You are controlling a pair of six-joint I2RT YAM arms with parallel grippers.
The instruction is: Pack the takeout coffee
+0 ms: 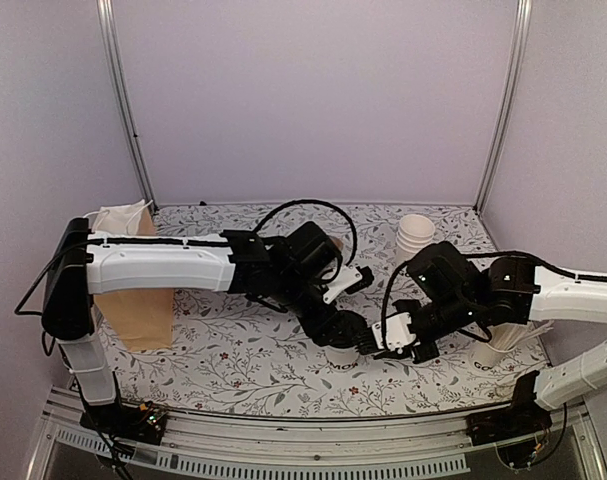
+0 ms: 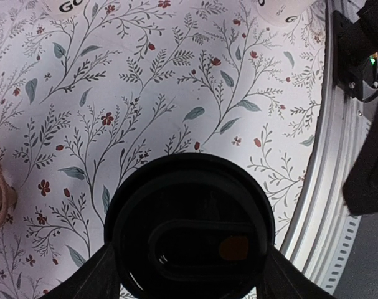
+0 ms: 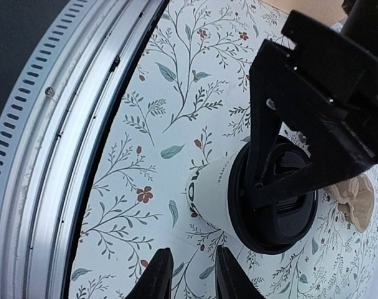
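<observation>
The left claw [image 1: 343,342] is clenched on the cup [image 3: 210,196], grasping it at the lid [image 2: 189,218]: its two fingers [image 2: 92,277] press against opposite sides of the black rim, and from the right wrist one finger can be seen running down across the lid's edge. The cup stands on the floral cloth [image 1: 243,365], its white wall showing below the lid, with black lettering near the base. Just to the right of the cup, the right claw [image 3: 192,258] hangs low over the cloth. It is released: its jaws are a narrow gap apart with nothing between them, and their tips point toward the cup without touching it. The metal rail [image 3: 45,156] at the table's edge runs close in front of the cup. Farther right of the cup, partly under the right arm, sits a second cup [image 1: 488,355] with the same lettering; whether it has a lid I cannot tell. Behind the cup and to its right, near the back wall, is a stack [image 1: 416,238] of lidless white cups. Well to the left of the cup, a brown bag [image 1: 133,300] stands upright under the left arm.
</observation>
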